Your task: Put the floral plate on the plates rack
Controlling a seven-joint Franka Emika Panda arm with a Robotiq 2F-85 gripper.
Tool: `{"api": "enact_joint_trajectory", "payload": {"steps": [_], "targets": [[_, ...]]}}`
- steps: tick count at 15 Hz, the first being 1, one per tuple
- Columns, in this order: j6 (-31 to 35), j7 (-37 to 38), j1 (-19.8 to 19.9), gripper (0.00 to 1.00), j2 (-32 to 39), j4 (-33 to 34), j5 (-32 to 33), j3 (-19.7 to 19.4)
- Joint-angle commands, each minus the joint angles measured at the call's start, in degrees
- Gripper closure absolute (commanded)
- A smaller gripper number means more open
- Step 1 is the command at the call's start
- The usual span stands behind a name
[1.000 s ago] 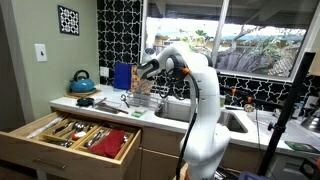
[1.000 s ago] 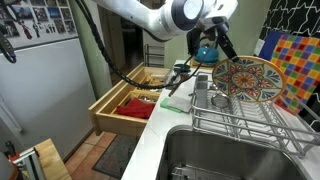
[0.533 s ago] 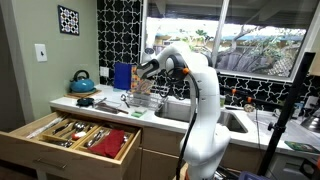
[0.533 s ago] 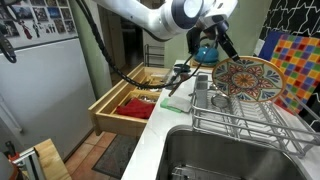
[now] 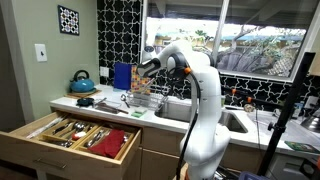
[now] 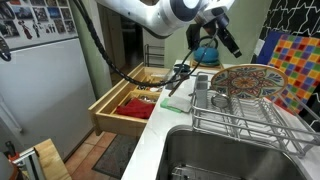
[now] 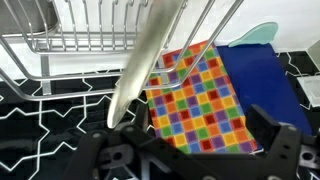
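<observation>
The floral plate (image 6: 248,80), with a dense reddish-brown and cream pattern, rests tilted among the wires of the silvery plates rack (image 6: 250,122). My gripper (image 6: 232,42) is above and just left of the plate, apart from it. In the wrist view the plate (image 7: 150,55) shows edge-on as a cream strip leaning on the rack wires (image 7: 90,30). My gripper (image 7: 195,150) is open, with nothing between its fingers. In an exterior view the gripper (image 5: 148,69) hangs over the rack (image 5: 141,101) on the counter.
A colourful checkered board (image 6: 292,58) and a plain blue piece (image 7: 265,85) stand behind the rack. A blue kettle (image 5: 82,80) is on the counter. An open wooden cutlery drawer (image 5: 70,136) juts out below. The sink (image 6: 225,155) is beside the rack.
The gripper has let go of the plate and moved up a little. The plate has tipped from nearly upright to a lower lean in the rack.
</observation>
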State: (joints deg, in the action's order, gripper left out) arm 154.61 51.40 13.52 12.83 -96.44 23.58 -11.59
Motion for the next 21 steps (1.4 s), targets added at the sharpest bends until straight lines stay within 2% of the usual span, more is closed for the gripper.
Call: {"api": "enact_joint_trajectory", "payload": {"steps": [1, 7, 10, 12, 16, 17, 18, 20, 21], "targets": [[-2.96, 2.13, -0.98, 0.00, -1.92, -1.62, 3.00, -0.88], [-5.16, 2.84, -1.00, 0.00, -3.57, -2.19, 4.07, -0.73], [-8.52, 7.87, -1.80, 0.00, -6.85, -3.85, 7.76, -1.52], [-10.03, 8.38, -1.44, 0.00, -10.41, -6.70, 9.42, -1.25], [-6.95, 8.14, -0.43, 0.00, -17.97, -14.20, 12.77, -2.30], [-4.29, 6.77, 0.39, 0.00, -19.78, -16.41, 11.83, -2.45], [-2.75, 2.20, 0.90, 0.00, -21.55, -18.82, 7.27, -2.69], [-0.20, 1.32, 2.40, 0.00, -23.66, -21.93, 6.07, -3.13], [0.81, 1.41, 1.87, 0.00, -24.84, -23.65, 5.90, -4.39]]}}
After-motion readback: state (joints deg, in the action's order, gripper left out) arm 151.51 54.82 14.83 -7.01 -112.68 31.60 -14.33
